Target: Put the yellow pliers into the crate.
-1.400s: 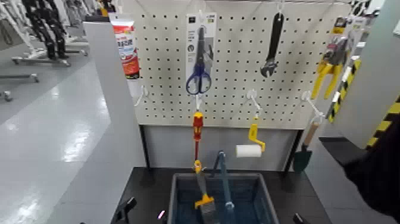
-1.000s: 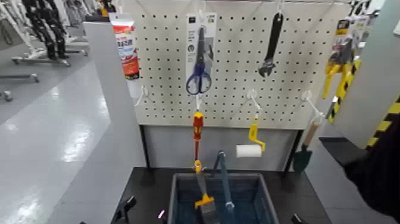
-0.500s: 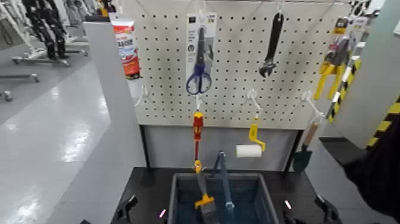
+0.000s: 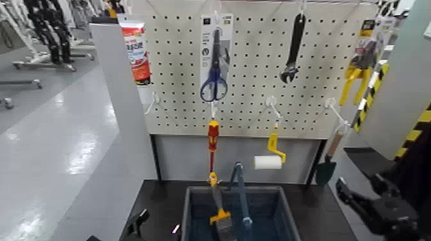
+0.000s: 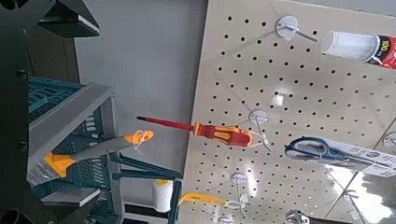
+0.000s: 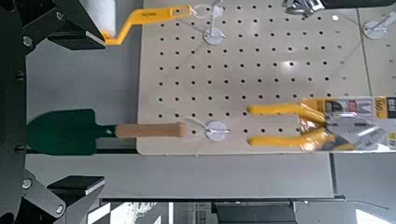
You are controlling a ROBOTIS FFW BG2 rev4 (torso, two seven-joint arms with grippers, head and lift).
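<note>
The yellow pliers [image 4: 354,75] hang on their printed card at the top right of the pegboard. In the right wrist view they [image 6: 297,126] lie straight ahead, well apart from the gripper. The blue-grey crate [image 4: 187,211] stands below the board at the front middle, holding a yellow-handled brush. It also shows in the left wrist view [image 5: 82,105]. My right gripper [image 4: 359,200] is raised at the lower right, open and empty. My left gripper [image 4: 135,225] is low at the crate's left, open and empty.
On the pegboard [image 4: 256,115] hang a tube [image 4: 135,50], blue scissors [image 4: 214,64], a black wrench [image 4: 294,48], a red-and-yellow screwdriver [image 4: 212,140], a yellow-handled paint roller [image 4: 271,154] and a green trowel [image 4: 328,163]. A striped post [image 4: 410,83] stands at the right.
My right arm has risen from the bottom edge into view at the lower right. The pliers on their card have swayed slightly. The left arm has not moved.
</note>
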